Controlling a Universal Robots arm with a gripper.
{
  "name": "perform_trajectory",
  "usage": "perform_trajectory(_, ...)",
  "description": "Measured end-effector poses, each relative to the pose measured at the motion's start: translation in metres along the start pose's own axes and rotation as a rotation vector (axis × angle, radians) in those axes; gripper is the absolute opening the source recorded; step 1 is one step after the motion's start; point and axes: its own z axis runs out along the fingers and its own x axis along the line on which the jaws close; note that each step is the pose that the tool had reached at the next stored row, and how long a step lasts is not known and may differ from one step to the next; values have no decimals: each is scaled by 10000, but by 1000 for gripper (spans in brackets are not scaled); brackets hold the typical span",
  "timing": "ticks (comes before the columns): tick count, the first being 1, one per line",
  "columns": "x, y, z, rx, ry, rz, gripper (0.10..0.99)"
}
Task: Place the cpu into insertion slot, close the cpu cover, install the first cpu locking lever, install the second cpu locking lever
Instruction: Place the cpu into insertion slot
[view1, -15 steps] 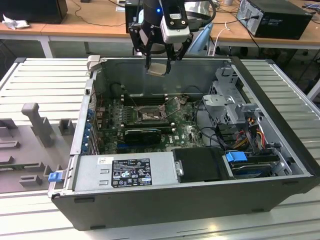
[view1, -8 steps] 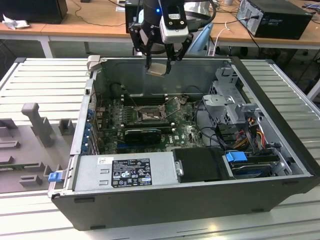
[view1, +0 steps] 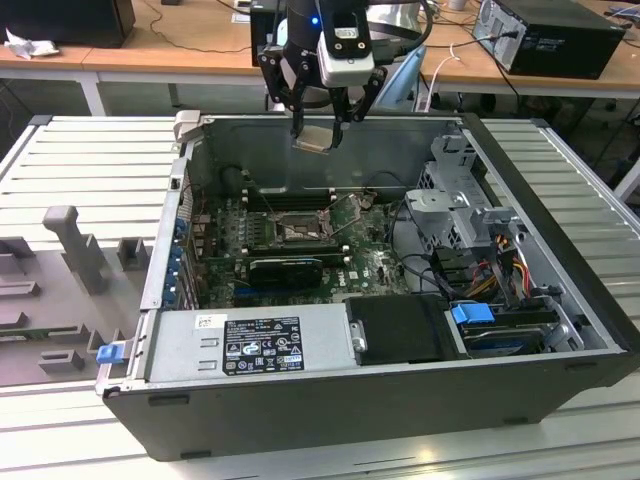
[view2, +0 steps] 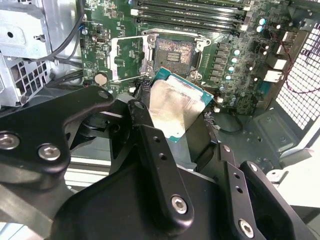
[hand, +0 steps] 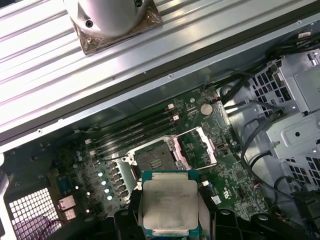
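Held high over the open computer case (view1: 400, 410), the gripper (view1: 318, 126) pinches the cpu (view1: 316, 138) by two opposite edges. In the exterior view the insertion slot (view1: 300, 228) lies well apart at six o'clock. The chip looks light, stiff and probably delicate underneath, so its edges seem the safest hold.

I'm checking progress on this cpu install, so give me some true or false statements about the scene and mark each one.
The gripper is shut on the cpu. True.
The cpu sits in the insertion slot. False: it is held above the motherboard, and the slot is empty.
The cpu cover is swung open beside the slot. True.
The computer case has its side panel on. False: it is open, showing the motherboard.
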Motion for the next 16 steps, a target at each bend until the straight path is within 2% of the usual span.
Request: perform_trajectory(16,0,0,1,-12,-56,631,529)
